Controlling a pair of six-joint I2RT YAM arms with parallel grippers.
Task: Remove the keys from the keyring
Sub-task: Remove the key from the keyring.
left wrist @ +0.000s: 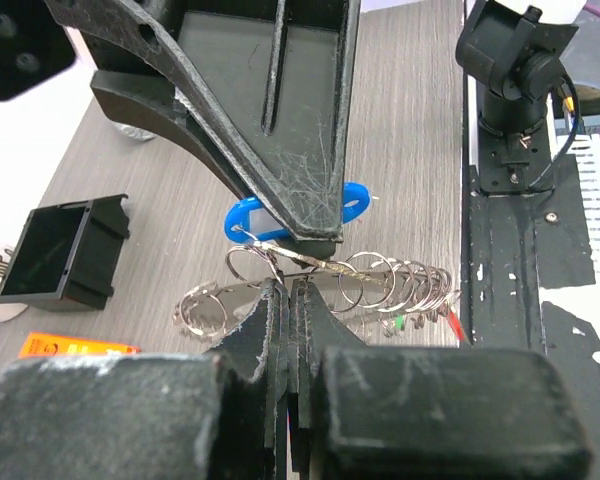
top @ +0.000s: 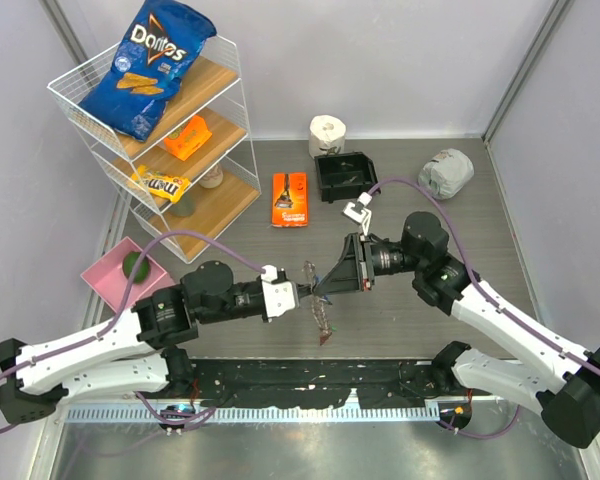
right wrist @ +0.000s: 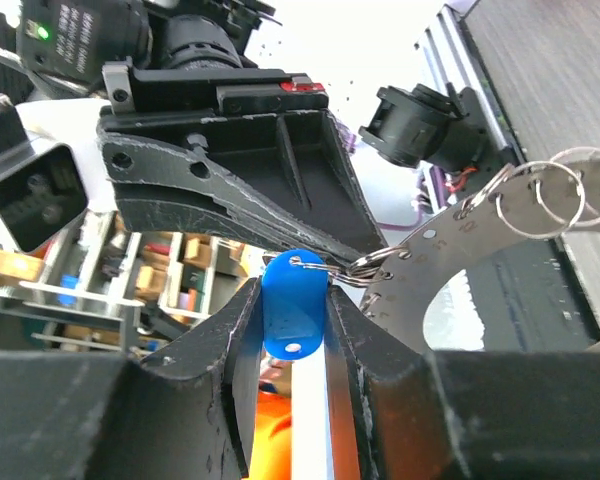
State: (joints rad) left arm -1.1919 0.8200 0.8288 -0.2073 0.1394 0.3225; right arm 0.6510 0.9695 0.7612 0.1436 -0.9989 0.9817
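**Keyring clamped, blue key pinched**

Left claw is closed fully on the flat band of the keyring, which hangs in the air above the table between the two arms. Right claw is narrowed onto the plastic head of the blue key and grips its side edges.

Handling, by my judgement: the band is thin, stiff and light. It is bare metal, so likely slippery in the pads. The small split rings look springy and free to swing (green and red bits dangle further along).

Best hold is the band close beside the key's own ring, with the key taken by its head — the broadest part.
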